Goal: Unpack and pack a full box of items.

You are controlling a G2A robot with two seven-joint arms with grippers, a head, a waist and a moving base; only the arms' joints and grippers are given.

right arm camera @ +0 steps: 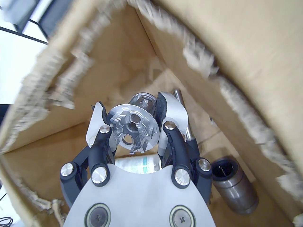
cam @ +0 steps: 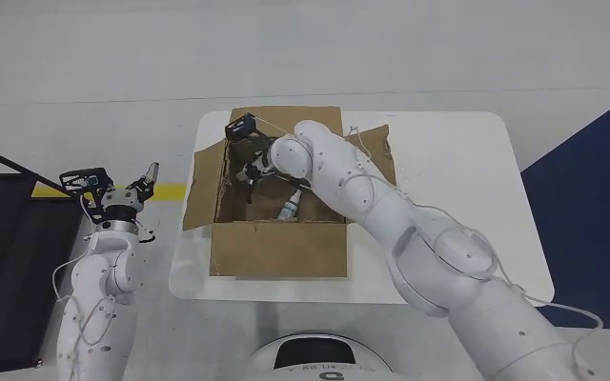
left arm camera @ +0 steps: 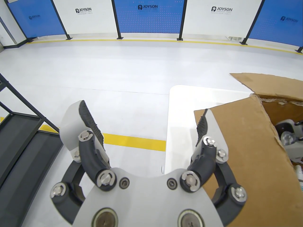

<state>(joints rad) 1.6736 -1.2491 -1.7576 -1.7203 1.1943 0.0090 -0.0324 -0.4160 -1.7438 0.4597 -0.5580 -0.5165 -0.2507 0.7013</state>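
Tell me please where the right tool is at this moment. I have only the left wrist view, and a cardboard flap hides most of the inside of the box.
Observer: The right tool is down inside the cardboard box, below its torn upper edges.
Operator: Does it hold something, or is it empty?
Observer: It is shut on a flanged metal spool, with one finger on each side of the spool.
Operator: Is there anything else close to it on the bottom?
Observer: Yes, a dark hollow metal cylinder stands upright on the box floor, close beside the tool.
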